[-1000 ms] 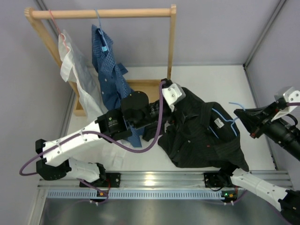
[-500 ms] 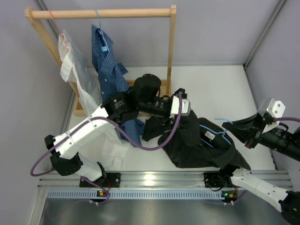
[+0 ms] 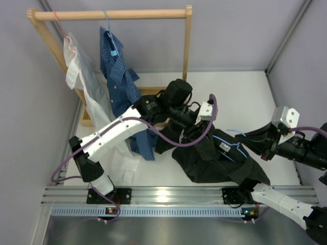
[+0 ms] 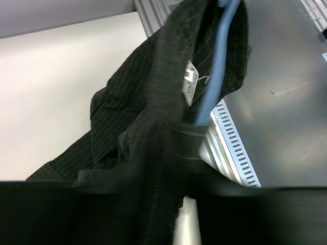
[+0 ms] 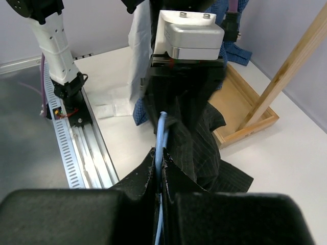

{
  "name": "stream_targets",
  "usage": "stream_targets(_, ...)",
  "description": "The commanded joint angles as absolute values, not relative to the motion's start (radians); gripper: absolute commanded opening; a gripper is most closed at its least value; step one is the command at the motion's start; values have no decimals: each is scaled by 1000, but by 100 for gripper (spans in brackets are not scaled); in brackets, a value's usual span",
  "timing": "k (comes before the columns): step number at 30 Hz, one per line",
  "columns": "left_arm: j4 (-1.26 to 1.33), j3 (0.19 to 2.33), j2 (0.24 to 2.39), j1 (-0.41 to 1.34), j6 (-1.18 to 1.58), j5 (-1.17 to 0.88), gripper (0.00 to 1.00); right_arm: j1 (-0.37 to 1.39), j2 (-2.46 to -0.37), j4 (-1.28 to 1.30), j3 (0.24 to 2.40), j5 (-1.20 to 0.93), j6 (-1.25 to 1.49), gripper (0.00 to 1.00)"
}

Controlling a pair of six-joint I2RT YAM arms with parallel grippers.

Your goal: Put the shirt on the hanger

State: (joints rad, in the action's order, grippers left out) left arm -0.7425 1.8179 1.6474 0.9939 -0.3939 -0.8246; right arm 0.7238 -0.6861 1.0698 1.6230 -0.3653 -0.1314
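The black pinstriped shirt [image 3: 204, 163] lies crumpled on the white table, and its collar end is lifted. My left gripper [image 3: 200, 125] reaches in from the left and is closing on a fold of the shirt [image 4: 133, 117] near the white neck label [image 4: 190, 81]. The fabric runs up between the jaws of the left gripper [image 4: 168, 204]. The light-blue wire hanger [image 3: 231, 144] sits inside the collar. From the right, my right gripper [image 3: 254, 140] is shut on its wire. In the right wrist view the hanger [image 5: 161, 138] passes straight between that gripper's [image 5: 161, 176] fingers into the shirt [image 5: 196, 148].
A wooden rack [image 3: 110, 14] stands at the back left with a white shirt [image 3: 82, 76] and a blue checked shirt [image 3: 117, 71] hanging on it. Its wooden base [image 3: 158, 93] lies just behind the left arm. A metal rail [image 3: 168, 194] runs along the near edge.
The left arm has come down over the shirt, and its jaws are closing from wide open onto the fabric. The right gripper has carried the hanger leftward, and the shirt has bunched up.
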Motion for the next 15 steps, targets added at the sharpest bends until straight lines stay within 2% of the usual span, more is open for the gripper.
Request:
stream_targets(1,-742,1859,1649,971,-383,-942,24,735,-709,942,1617,-397,-138,0)
stream_targets(2,-744,1856,1648,971,-385,-943,6,735,-709,936,1614,-391,-137,0)
stream_targets(3,-742,1853,1644,968,-388,-937,0,735,-707,933,1614,-388,-137,0)
stream_targets(7,-744,1829,1617,956,-426,-956,0,735,-700,930,1597,-376,-129,0)
stream_targets(9,-742,1822,1609,936,-440,-980,0,735,-692,931,1586,-365,-123,7)
stream_targets(10,-742,1819,1602,928,-442,-1017,0,735,-681,931,1572,-354,-115,18)
stream_targets(11,-742,1818,1597,919,-443,-1034,0,735,-673,931,1565,-341,-109,34)
stream_targets(12,-742,1816,1594,899,-446,-1048,0,735,-663,946,1557,-325,-104,60)
stream_targets(14,-744,1801,1576,875,-451,-1091,0,735,-621,992,1552,-240,-97,78)
stream_targets(15,-742,1795,1568,850,-453,-1106,0,735,-598,1050,1555,-204,-91,79)
